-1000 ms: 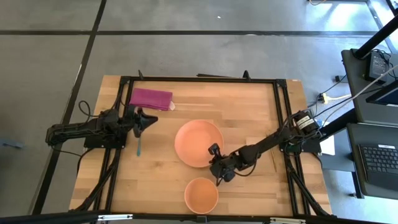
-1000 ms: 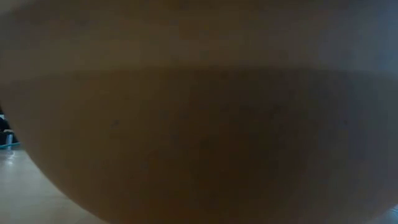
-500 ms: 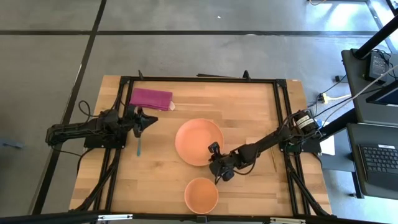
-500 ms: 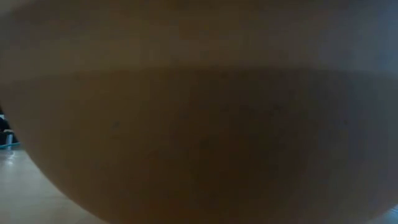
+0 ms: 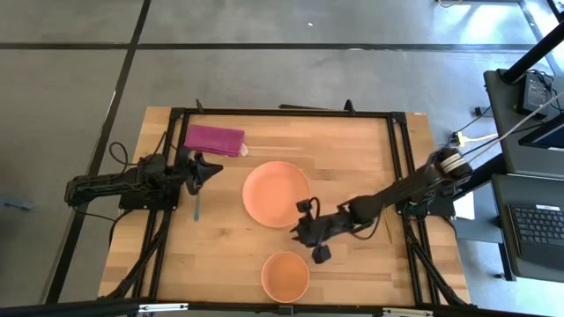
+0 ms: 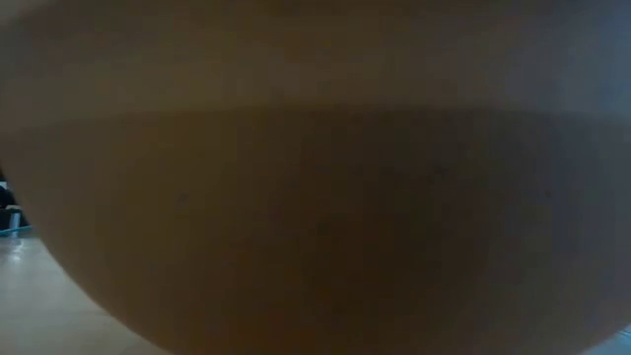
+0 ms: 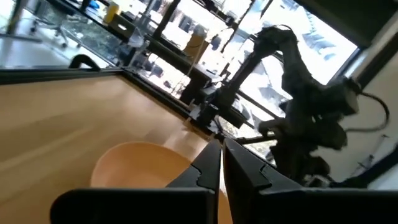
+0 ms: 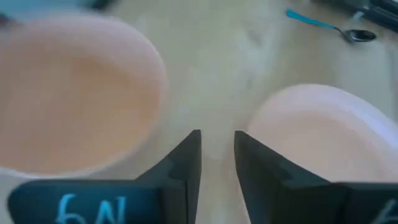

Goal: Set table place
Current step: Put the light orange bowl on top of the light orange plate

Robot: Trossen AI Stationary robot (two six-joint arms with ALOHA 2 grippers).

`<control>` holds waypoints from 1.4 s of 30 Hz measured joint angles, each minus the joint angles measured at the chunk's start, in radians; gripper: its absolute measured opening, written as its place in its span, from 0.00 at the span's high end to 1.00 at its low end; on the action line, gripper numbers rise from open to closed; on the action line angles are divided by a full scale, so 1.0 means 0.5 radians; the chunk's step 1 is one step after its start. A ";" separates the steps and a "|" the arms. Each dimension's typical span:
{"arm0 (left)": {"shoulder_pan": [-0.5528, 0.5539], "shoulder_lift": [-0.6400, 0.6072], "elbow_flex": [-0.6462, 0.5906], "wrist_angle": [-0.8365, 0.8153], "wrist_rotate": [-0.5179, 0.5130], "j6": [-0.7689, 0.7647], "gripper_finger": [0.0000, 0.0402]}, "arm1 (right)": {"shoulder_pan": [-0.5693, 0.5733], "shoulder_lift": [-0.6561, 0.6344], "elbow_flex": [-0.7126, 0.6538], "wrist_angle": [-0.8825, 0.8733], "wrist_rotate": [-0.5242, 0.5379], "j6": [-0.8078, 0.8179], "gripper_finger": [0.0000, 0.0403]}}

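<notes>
Table (image 5: 352, 145) setting looks partway: we have plate (image 5: 277, 195) and bowl (image 5: 285, 276) laid, spoon (image 5: 196, 208) and napkin (image 5: 214, 139) unplaced. Right gripper (image 8: 216, 160) slightly parted, empty; left gripper (image 7: 221, 163) nearly closed, empty.

The left arm (image 5: 123, 185) is folded back at the table's left edge, held nearly level. The left gripper (image 5: 210, 171) is pointed toward the table's centre; its fingers (image 7: 208, 168) are seen pressed almost together in the left wrist view, with only a thin slit between them.

The right arm (image 5: 397, 189) is reached in from the right edge, angled down and toward the near middle, elbow raised high. The right gripper (image 5: 308, 234) is raised well above the tabletop. In the right wrist view its fingers (image 8: 186, 162) are parted by a narrow gap, and nothing is held between them.
</notes>
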 joint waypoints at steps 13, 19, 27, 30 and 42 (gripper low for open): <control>-0.129 0.000 0.164 0.549 0.509 0.176 0.90 | 0.031 -0.433 -0.001 -0.225 0.221 0.082 0.76; -0.224 0.220 0.592 0.031 0.361 0.426 0.90 | -0.039 -0.407 -0.001 -0.127 0.232 -0.004 0.76; -0.334 0.952 1.219 -0.532 0.253 0.533 0.90 | -0.157 -0.394 -0.005 -0.151 0.234 -0.005 0.76; -0.438 1.299 1.350 -0.578 0.244 0.621 0.90 | -0.184 -0.399 -0.005 -0.172 0.444 0.041 0.76; -0.956 2.389 1.705 -0.465 -0.085 0.675 0.90 | -0.200 -0.681 -0.045 -0.798 0.891 0.522 0.76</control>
